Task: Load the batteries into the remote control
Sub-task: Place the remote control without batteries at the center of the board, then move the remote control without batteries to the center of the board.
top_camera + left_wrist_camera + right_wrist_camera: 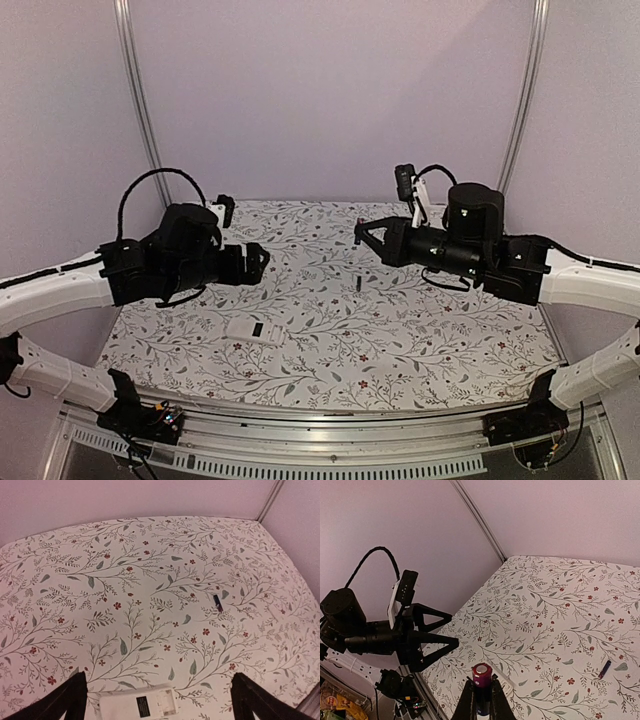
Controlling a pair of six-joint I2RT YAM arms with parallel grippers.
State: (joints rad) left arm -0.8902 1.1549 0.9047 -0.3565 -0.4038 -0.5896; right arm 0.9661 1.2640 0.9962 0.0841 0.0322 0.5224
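The remote control (pixel 255 330) lies flat on the floral table, its plain white back up, with a dark label and the open battery slot showing (pixel 137 706). My left gripper (pixel 159 676) hovers over it, open wide, with nothing between its fingers; it is also seen from above (pixel 262 262). My right gripper (pixel 482 679) is raised above the table and shut on one battery (pixel 481 680), whose magenta-ringed end points up past the fingertips. The other battery (pixel 358 284) lies loose on the cloth, to the right of the remote (pixel 218 602) and also in the right wrist view (pixel 605 668).
A floral cloth (pixel 330 350) covers the table. Plain walls and metal corner posts (pixel 140 100) close in the back and sides. The aluminium front rail (pixel 320 440) carries both arm bases.
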